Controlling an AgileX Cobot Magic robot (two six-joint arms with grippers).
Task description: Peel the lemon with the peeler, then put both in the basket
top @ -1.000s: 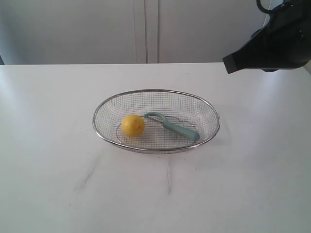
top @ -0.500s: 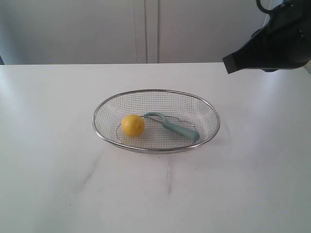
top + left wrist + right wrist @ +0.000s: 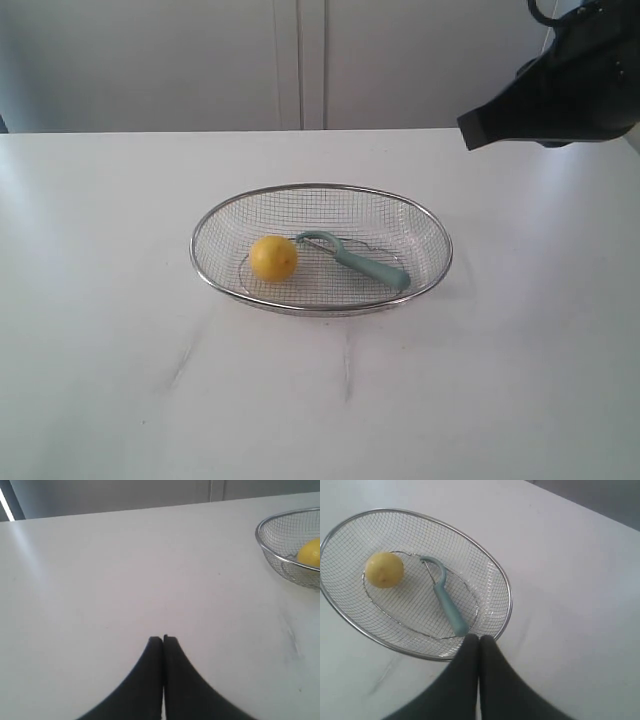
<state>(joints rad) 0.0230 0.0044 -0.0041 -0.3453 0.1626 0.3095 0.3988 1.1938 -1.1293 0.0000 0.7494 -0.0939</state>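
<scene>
You have an oval basket of silver wire mesh with a thick rim on the white bench. In it lie a smooth round yellow lemon and, just beside it, a teal peeler, hooked head toward the lemon. Right end effector: pressed together, on the basket's peeler-handle side. Left end effector: pressed together, well apart from the basket.
</scene>
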